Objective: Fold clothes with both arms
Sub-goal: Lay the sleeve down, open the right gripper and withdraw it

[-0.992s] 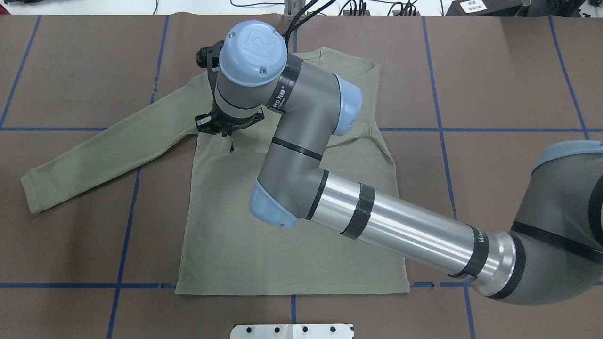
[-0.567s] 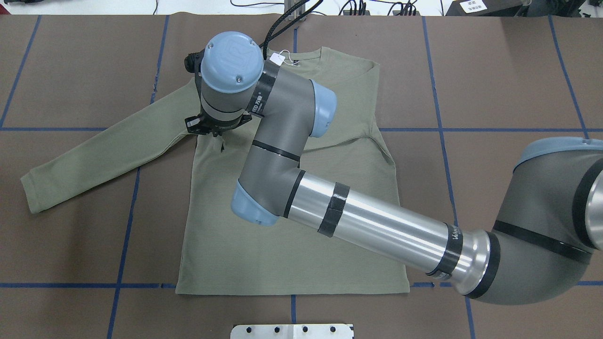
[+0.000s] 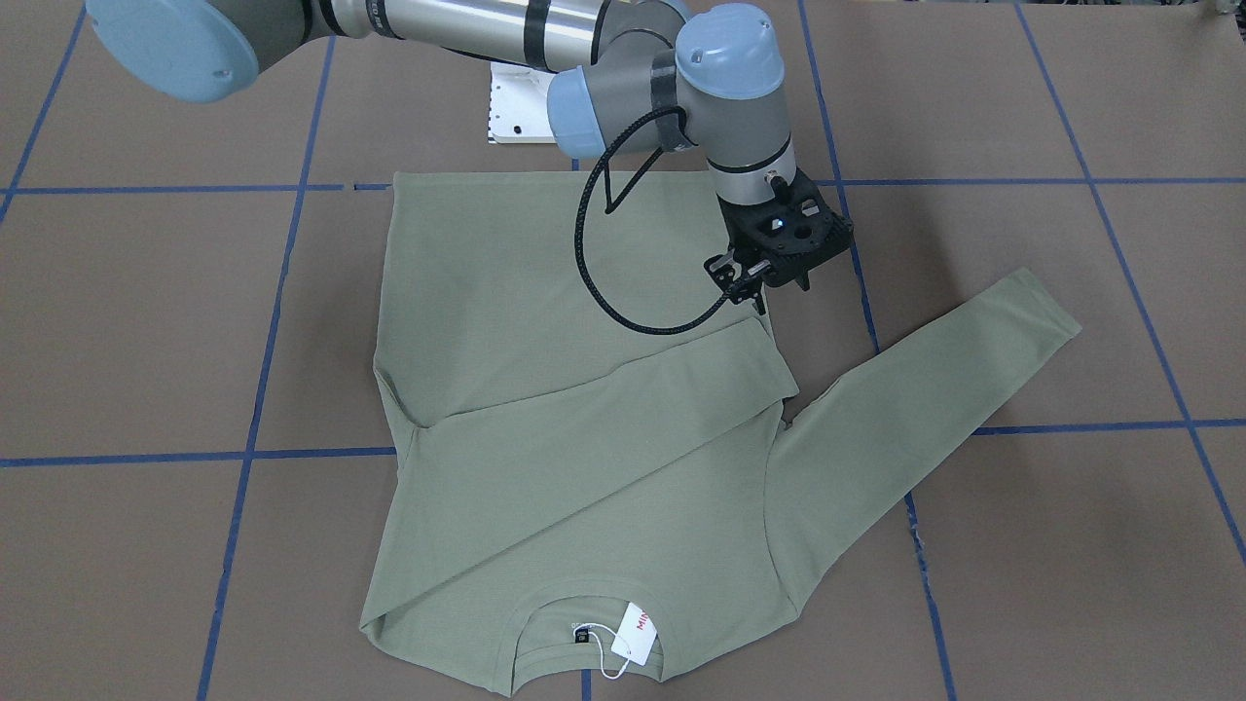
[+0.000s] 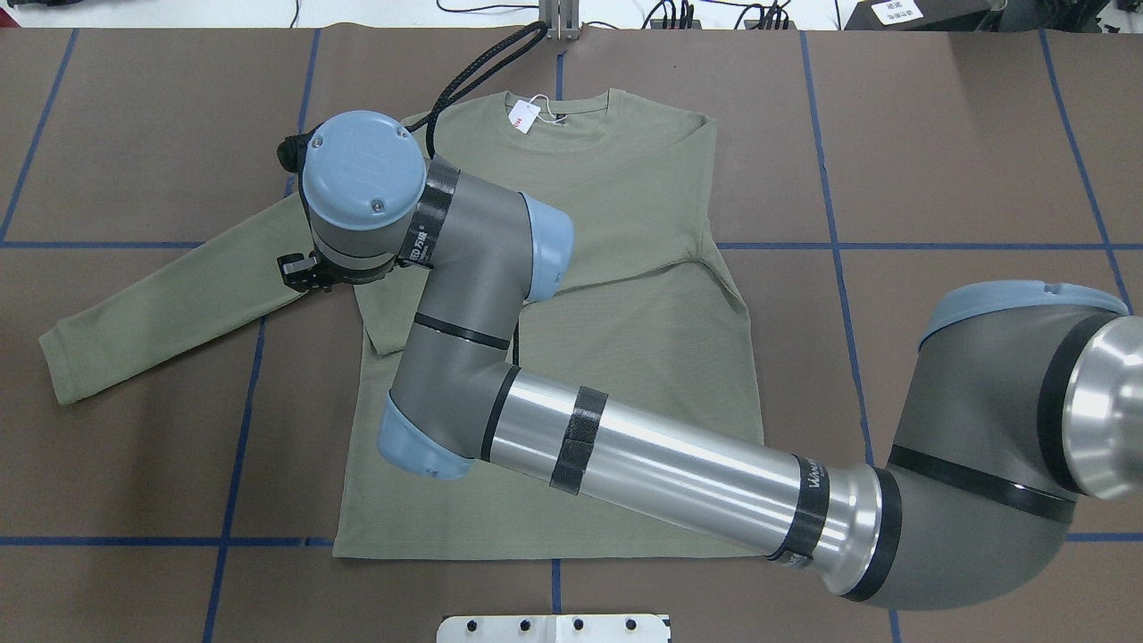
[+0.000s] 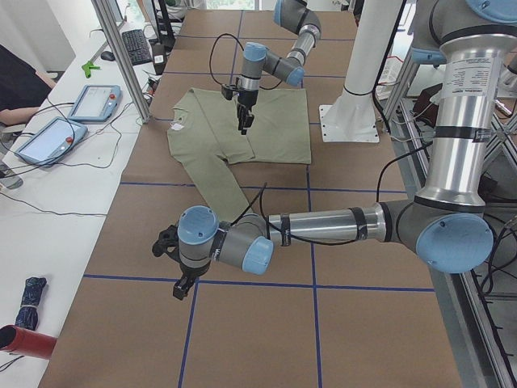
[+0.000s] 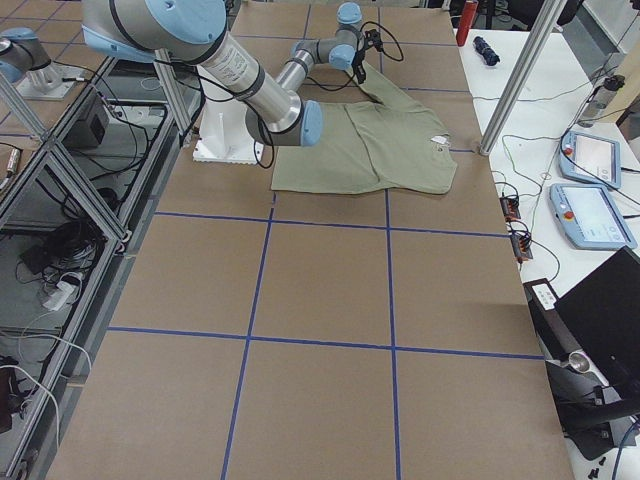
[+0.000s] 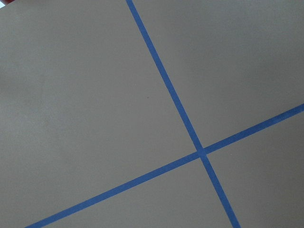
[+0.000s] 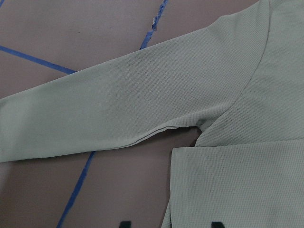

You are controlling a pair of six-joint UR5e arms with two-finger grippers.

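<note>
Just above the armpit of the green long-sleeved shirt [image 4: 625,339], the right gripper [image 4: 304,275] hovers, jaws apart and empty; the outstretched sleeve [image 4: 161,304] runs leftward and nearer from there

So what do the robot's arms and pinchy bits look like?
Both the right arm and left arm are grey and shiny silver tubes with round light-blue caps and black bands. The right end effector and left end effector are black; a black braided cable runs to the right one.
</note>
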